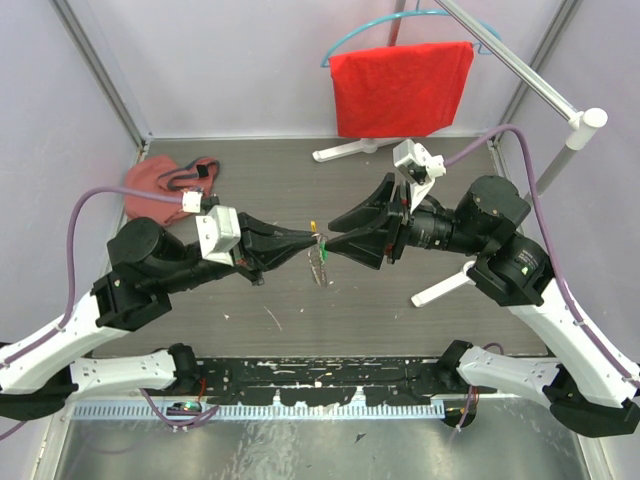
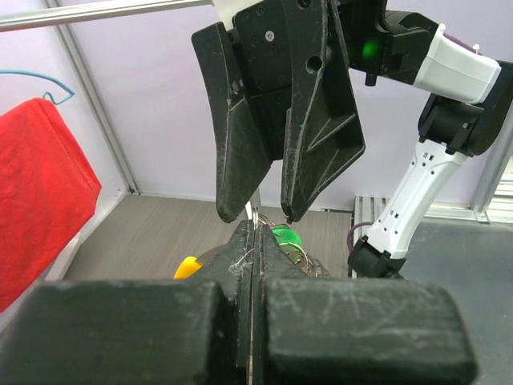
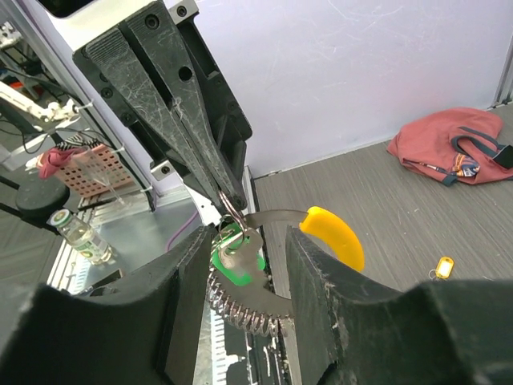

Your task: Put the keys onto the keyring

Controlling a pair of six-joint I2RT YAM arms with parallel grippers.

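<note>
The left end effector [image 2: 252,234] is filling the bottom of its own wrist view. Its two black fingers [image 2: 120,329] are pressing flat together with no gap between them. At their tips they are pinching a small wire loop [image 3: 231,207], and the green key [image 3: 232,269] is hanging directly beneath that loop.

The keyring [image 3: 240,309] is hanging in the air at the same spot, above the bench [image 1: 380,320] and midway between the two arms. Its silvery coil is showing between the right fingers in the right wrist view. Its orange segment [image 3: 333,237] is curving out past one of them. The loop is running wider than the gap between those fingers, and parts of it are disappearing behind them.

The right end effector [image 2: 260,213] is facing the left one tip to tip, with its fingers standing partway apart. In the left wrist view, wall and bench are showing through the gap, and nothing is spanning the tips. Whether the inner faces are touching the coil cannot be told.

A gold-coloured key [image 3: 442,266] is lying flat on the bench, well apart from the end effectors and nearer the red pouch [image 3: 449,148], which is lying crumpled in the far left corner. At the back, a red cloth [image 1: 400,88] is hanging from a hanger.
</note>
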